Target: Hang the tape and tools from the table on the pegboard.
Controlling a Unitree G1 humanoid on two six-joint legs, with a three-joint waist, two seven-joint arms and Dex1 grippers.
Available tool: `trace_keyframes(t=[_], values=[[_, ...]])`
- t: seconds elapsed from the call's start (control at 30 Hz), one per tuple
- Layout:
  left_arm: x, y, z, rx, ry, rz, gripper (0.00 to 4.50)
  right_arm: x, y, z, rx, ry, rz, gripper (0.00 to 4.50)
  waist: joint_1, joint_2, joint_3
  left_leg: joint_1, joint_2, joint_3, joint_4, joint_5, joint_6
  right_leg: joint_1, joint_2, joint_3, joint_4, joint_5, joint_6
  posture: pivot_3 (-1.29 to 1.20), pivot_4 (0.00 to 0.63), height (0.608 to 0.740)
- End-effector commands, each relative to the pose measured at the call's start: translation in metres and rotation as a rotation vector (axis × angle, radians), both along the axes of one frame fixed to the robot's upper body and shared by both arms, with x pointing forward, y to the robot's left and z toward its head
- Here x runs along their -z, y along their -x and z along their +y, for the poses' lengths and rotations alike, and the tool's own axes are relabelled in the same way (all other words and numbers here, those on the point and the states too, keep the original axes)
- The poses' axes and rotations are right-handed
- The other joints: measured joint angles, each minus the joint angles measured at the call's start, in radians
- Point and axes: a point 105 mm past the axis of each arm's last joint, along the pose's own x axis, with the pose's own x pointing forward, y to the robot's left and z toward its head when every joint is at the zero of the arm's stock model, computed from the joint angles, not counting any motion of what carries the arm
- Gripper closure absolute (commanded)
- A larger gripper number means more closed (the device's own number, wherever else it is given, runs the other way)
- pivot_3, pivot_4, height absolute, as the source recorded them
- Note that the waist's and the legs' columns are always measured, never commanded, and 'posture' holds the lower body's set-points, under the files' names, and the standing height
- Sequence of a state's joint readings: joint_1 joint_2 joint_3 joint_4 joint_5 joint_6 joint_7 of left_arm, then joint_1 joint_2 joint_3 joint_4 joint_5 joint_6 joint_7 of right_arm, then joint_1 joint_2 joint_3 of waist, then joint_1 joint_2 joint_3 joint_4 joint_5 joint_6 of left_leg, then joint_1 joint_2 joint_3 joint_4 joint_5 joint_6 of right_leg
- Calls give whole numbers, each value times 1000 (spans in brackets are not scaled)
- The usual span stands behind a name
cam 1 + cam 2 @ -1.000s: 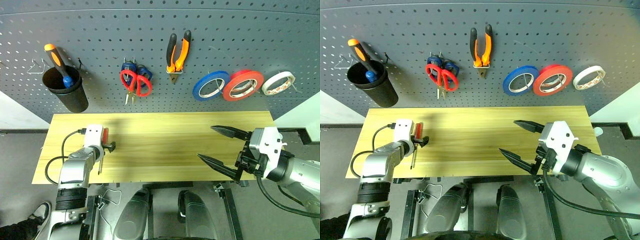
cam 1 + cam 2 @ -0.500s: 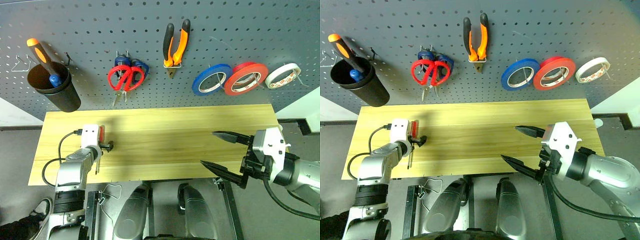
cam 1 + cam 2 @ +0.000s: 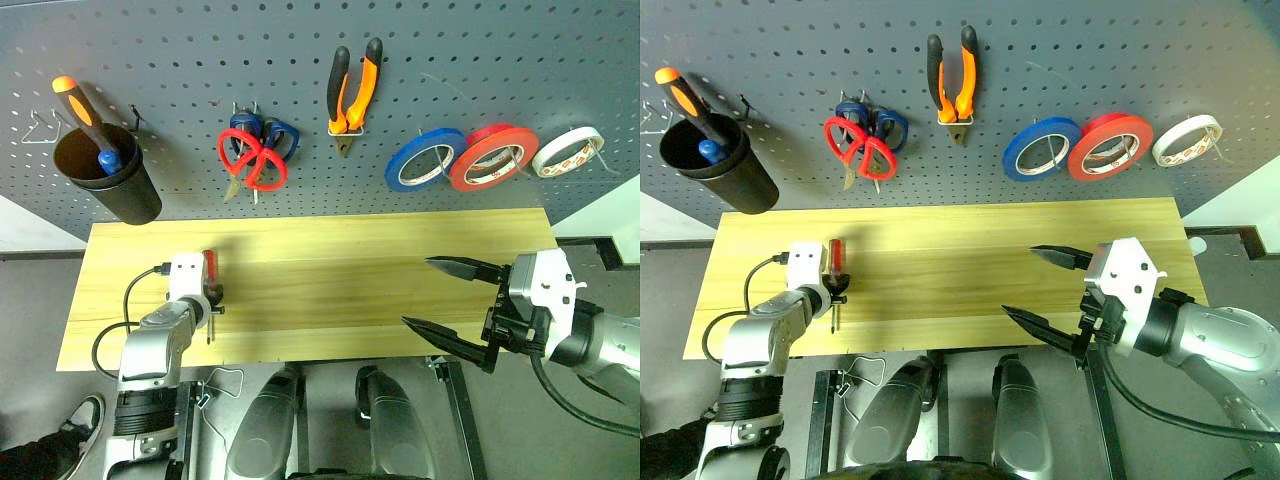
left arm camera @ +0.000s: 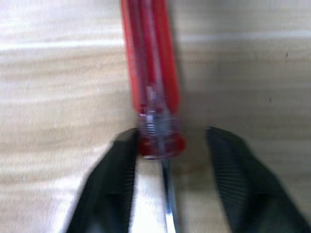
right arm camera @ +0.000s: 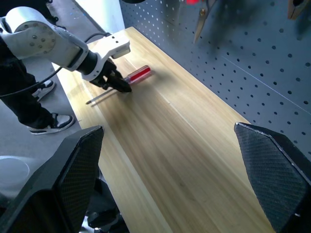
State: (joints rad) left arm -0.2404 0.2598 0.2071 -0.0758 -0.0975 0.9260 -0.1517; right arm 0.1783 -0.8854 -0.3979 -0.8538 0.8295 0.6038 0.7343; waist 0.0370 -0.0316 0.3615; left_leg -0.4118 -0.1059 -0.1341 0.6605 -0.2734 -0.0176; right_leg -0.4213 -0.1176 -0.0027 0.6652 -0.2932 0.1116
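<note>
A slim red-handled screwdriver (image 3: 208, 268) lies on the pale wood table (image 3: 330, 270) near its left end. My left gripper (image 3: 212, 305) is closing on it where the handle meets the shaft; the left wrist view has its fingers (image 4: 116, 165) close on either side of the handle's end (image 4: 158, 141). Over the table's right front edge my right gripper (image 3: 416, 292) hangs wide open and holds nothing. On the pegboard (image 3: 200, 60) hang the red-handled scissors (image 3: 250, 165), the orange-and-black pliers (image 3: 355, 95) and the small white tape (image 3: 568, 152).
A blue roll (image 3: 423, 165) and a red roll (image 3: 487, 157) hang beside the white tape. Blue-handled scissors (image 3: 270, 130) share the red scissors' hook. A black cup (image 3: 108, 185) at the board's left holds an orange-and-black screwdriver (image 3: 80, 105). A cable loops beside my left arm.
My left gripper's fingers are closing on the screwdriver. The red scissors have swung on their hook. The right arm has kept still.
</note>
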Motion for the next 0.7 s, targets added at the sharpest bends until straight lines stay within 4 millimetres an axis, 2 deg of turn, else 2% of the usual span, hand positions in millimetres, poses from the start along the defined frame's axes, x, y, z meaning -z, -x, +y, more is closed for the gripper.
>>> trace_keyframes(t=[0.03,0.27,0.37,0.57,0.7], values=[[11,6,2,-6,-17,41,3699,-4,4,2,-11,10,-27,0,-1,0,0,0,0,0,0,0,0,0,0,0,0,0,0,-65,411,725],[10,4,-4,16,-8,27,3704,-1,3,1,-2,12,-28,0,1,0,0,0,0,0,-2,0,0,0,0,0,-1,0,0,-61,401,725],[5,4,-14,61,-2,8,3704,0,1,1,1,13,-32,0,1,0,0,0,0,0,-2,0,0,-1,0,0,-1,0,0,-52,386,725],[-16,13,-41,186,-7,-54,3704,-1,-9,3,15,-6,-82,0,2,0,0,-2,0,0,-3,3,-5,-1,0,0,-3,0,1,-11,339,725],[-32,13,-56,238,-6,-100,3704,2,-16,4,25,-17,-110,0,6,-1,-2,-5,0,-1,-2,4,-7,-4,0,-1,-3,0,1,23,302,725]])
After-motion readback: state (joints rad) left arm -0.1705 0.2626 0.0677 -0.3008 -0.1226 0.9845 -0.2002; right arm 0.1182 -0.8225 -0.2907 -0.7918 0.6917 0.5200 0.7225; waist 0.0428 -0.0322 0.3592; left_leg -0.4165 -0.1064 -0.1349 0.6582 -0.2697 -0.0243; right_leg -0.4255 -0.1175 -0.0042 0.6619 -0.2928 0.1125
